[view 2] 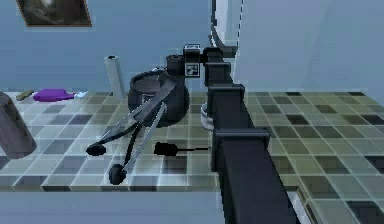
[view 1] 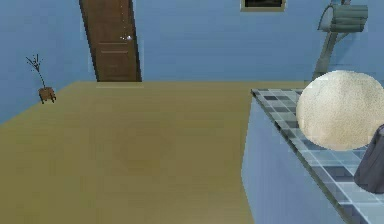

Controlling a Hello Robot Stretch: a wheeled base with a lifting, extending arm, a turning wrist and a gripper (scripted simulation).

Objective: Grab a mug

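Observation:
My arm (view 2: 240, 140) rises as a dark bar over a tiled counter (view 2: 320, 130). Its two white marker squares (view 2: 190, 68) stand at the far end. The gripper (view 2: 107, 165) points down to the left, and its thin fingers (view 2: 95, 150) end over bare tiles, so it holds nothing. Behind the gripper's body stands a dark round vessel (view 2: 150, 95) with a pale rim. A grey cylinder (view 2: 14, 125) stands at the arm side view's left edge and again at the forward view's right edge (view 1: 372, 160). No shape here reads clearly as a mug.
On the counter are a white upright roll (view 2: 115, 75), a purple object (view 2: 50, 96) and a small black tool (view 2: 170, 150). A large cream ball (view 1: 340, 110) rests on the counter (view 1: 285, 110). Tan floor (view 1: 130, 140) leads to a brown door (view 1: 110, 40); a small plant (view 1: 42, 85) stands on the left.

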